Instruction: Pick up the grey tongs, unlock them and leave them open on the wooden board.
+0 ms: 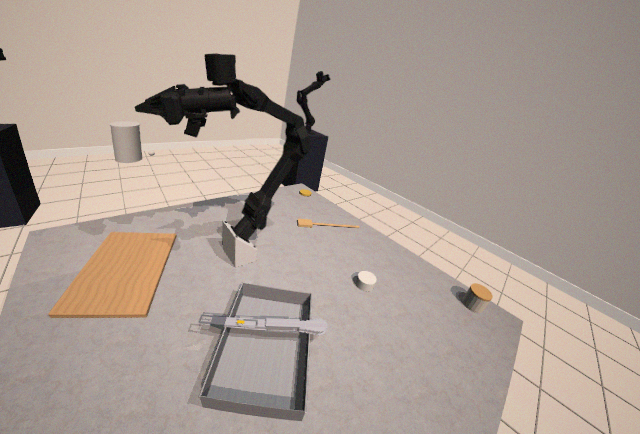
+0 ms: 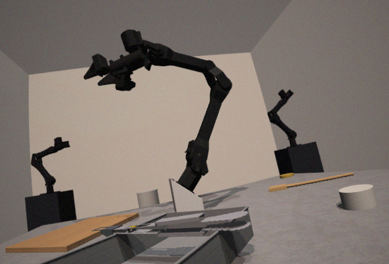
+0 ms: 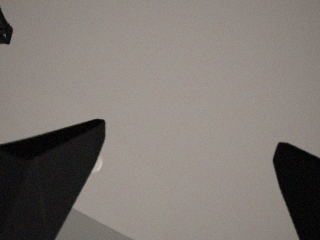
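A black six-joint robot arm rises from a pale wedge-shaped base on a grey table top (image 1: 413,357). Its black two-fingered gripper (image 1: 139,106) is held high in the air, pointing sideways toward 9 o'clock in the top view, well apart from everything on the table. The claw stands wide with nothing between its fingers; the wrist view shows only the two dark fingertips far apart against a bare wall.

The long grey metal tongs (image 1: 268,323) lie shut across the open rectangular grey roasting tin (image 1: 305,362), bridging its two long rims, at about 6 o'clock from the arm's base. A small yellow mark sits on them toward their 9 o'clock end. The flat rectangular wooden board (image 1: 116,274) lies at about 8 o'clock from the base, near the tin.

Risks, as judgement: the whole pick-up is still ahead. The tongs rest only on thin rims, so an off-centre descent could tip them into the tin. A squeeze made before the tips point down would likely leave the lock engaged.
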Robot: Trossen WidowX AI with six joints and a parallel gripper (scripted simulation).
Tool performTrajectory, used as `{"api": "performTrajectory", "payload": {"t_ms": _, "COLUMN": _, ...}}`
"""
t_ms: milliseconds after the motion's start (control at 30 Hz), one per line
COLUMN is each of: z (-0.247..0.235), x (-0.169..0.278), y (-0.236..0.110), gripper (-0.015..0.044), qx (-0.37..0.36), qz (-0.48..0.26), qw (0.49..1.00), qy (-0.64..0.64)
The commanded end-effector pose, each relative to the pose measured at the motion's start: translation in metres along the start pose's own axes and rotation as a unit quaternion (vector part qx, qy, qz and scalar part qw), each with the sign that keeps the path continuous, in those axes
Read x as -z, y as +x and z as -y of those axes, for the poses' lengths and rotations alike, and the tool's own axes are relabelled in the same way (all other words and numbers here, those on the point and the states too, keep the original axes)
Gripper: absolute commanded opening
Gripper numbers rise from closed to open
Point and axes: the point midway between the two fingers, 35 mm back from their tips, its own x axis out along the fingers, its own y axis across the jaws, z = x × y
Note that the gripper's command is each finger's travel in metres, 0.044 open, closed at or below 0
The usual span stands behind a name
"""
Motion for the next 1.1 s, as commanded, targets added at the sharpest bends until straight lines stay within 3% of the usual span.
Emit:
{"api": "performTrajectory", "payload": {"t_ms": 0, "z": 0.002, "x": -0.001, "y": 0.0, "gripper": 0.0374, "qx": 0.003, "qz": 0.0, "qw": 1.0, "qy": 0.007}}
{"api": "performTrajectory", "payload": {"t_ms": 167, "z": 0.039, "x": -0.015, "y": 0.0, "gripper": 0.026, "qx": 0.049, "qz": 0.018, "qw": 0.989, "qy": 0.14}}
{"api": "performTrajectory", "payload": {"t_ms": 433, "z": 0.119, "x": -0.06, "y": -0.011, "gripper": 0.026, "qx": 0.117, "qz": 0.115, "qw": 0.885, "qy": 0.436}}
{"api": "performTrajectory", "payload": {"t_ms": 1067, "z": 0.201, "x": -0.134, "y": -0.039, "gripper": 0.026, "qx": 0.076, "qz": 0.288, "qw": 0.631, "qy": 0.716}}
